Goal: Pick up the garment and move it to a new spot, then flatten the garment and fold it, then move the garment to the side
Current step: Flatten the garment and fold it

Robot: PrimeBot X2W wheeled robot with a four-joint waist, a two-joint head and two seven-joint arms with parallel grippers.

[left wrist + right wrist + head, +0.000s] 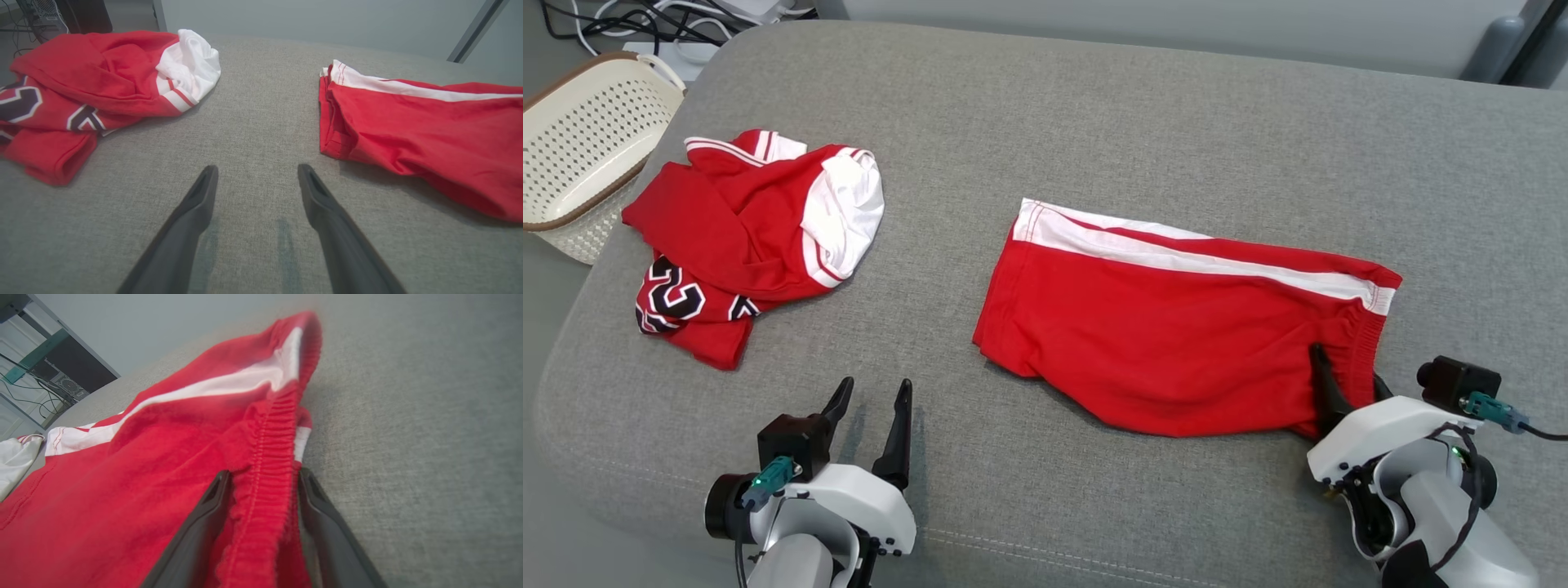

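Shorts [1176, 335]: red cloth, white stripe, flat on grey woven cushion [1094, 122], centre-right. Right gripper [261, 475] fingers apart, straddling ribbed waistband [271, 445] (elastic). Left gripper [876, 381] fingers spread, over cushion.

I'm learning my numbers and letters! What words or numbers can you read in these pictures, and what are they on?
Red jersey: a big dark number with white edges, crumpled and partly folded under; one digit looks like "2", and the rest cannot be read.
Red shorts: no writing.
Basket: no writing.
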